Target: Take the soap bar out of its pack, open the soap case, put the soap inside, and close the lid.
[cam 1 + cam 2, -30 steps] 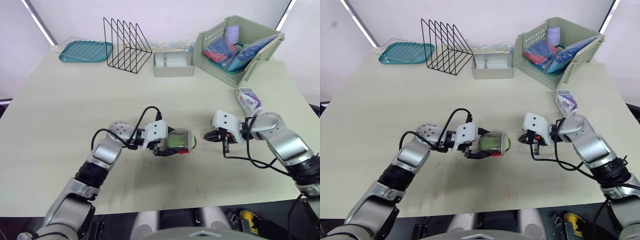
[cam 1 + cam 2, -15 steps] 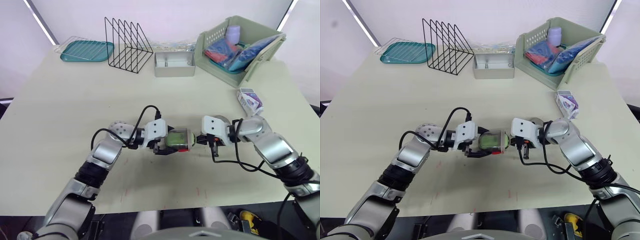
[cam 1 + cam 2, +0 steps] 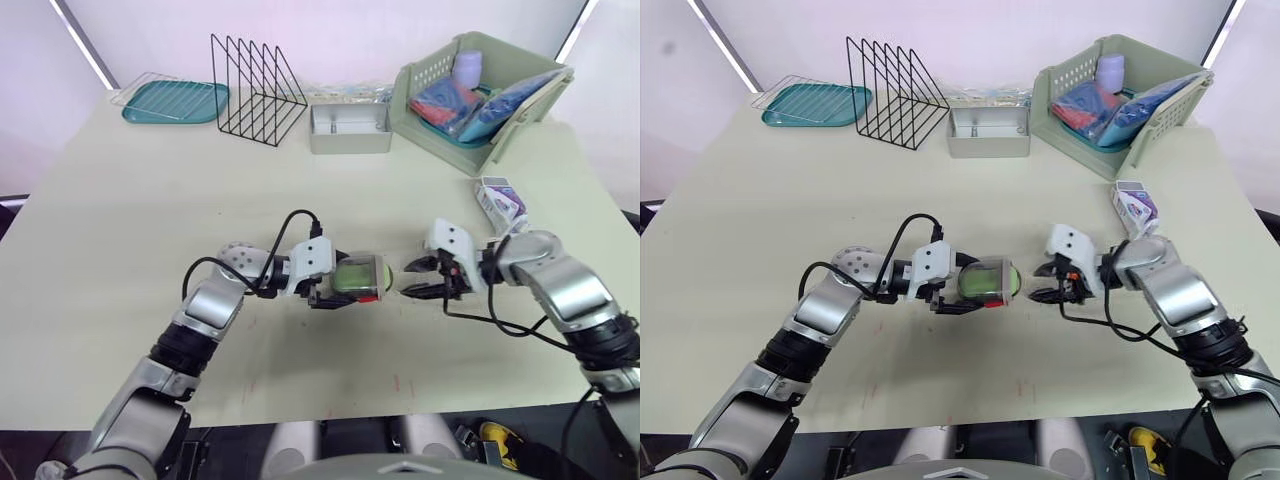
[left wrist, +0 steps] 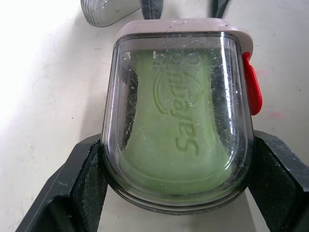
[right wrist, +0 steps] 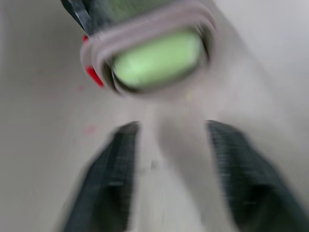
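- Between the left gripper's (image 3: 338, 290) fingers, clamped sideways: the case (image 3: 360, 276), soap (image 4: 177, 130) inside.
- Right gripper (image 3: 413, 279) points at its end, fingers apart.

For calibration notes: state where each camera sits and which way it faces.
Left and right eye: on the head, facing forward and down over the table; left pincer and right pincer show.
Left wrist: looks along the left pincer, shut on the soap case.
Right wrist: looks along the open right pincer toward the soap case.
All share the soap case.
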Tool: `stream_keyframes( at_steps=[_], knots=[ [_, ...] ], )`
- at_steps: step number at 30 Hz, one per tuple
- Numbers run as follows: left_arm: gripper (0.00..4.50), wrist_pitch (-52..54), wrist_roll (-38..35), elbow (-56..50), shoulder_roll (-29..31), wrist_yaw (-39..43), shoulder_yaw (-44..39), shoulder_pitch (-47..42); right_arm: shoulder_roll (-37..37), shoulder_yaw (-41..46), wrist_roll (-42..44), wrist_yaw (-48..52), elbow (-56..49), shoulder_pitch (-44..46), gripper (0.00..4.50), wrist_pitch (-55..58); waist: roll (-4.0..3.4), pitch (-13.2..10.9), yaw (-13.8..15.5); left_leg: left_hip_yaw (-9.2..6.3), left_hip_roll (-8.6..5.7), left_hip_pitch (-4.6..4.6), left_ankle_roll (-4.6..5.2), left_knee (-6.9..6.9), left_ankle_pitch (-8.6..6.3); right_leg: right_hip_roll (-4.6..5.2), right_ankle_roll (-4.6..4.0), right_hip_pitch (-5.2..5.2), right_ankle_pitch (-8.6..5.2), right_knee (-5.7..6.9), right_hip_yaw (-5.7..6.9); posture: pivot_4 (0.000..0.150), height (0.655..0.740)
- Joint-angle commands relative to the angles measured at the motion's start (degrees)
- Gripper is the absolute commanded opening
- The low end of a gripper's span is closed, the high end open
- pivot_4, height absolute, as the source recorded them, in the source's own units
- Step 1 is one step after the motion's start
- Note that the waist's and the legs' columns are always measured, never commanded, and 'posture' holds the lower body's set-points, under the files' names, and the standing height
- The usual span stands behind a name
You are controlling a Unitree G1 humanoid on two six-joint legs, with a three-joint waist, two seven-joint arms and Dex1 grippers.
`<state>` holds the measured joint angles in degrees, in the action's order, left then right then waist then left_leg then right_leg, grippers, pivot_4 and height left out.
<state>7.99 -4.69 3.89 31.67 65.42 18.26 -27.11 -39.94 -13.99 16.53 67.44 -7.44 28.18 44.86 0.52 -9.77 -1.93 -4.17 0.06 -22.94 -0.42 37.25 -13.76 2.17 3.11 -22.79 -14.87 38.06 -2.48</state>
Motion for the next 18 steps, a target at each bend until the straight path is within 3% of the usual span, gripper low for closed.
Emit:
stream_keyframes(
  at_steps=[1, 10, 18],
  knots=[
    [3.49, -1.0, -1.4, -3.1, -0.3, -1.0, -2.1, 0.0, -1.4, 4.4, 7.8, 1.9, -1.4, -2.7, 4.47, 9.2, 0.00, 0.0, 0.0, -0.01, 0.00, 0.00, 0.00, 0.00, 0.00, 0.00, 0.00, 0.00, 0.00, 0.00, 0.00, 0.150, 0.7400],
    [3.49, -2.7, -1.5, -4.3, -1.3, -3.3, -2.5, 1.4, 7.8, 15.9, 23.5, -8.3, -0.9, -2.8, 4.47, 36.8, 0.00, 0.0, -0.2, 0.00, 0.02, 0.01, 0.00, 0.00, 0.00, -0.02, 0.00, 0.01, 0.00, 0.02, -0.01, 0.150, 0.7400],
    [3.49, -4.1, -1.1, -4.6, -1.5, -4.3, -2.8, 2.0, 15.7, 24.3, 29.0, -17.0, 3.3, -0.5, 4.47, 47.6, 0.00, 0.0, 0.1, -0.02, -0.02, 0.00, 0.00, 0.00, 0.00, 0.01, 0.00, 0.01, 0.00, 0.01, 0.01, 0.150, 0.7400]
  ],
)
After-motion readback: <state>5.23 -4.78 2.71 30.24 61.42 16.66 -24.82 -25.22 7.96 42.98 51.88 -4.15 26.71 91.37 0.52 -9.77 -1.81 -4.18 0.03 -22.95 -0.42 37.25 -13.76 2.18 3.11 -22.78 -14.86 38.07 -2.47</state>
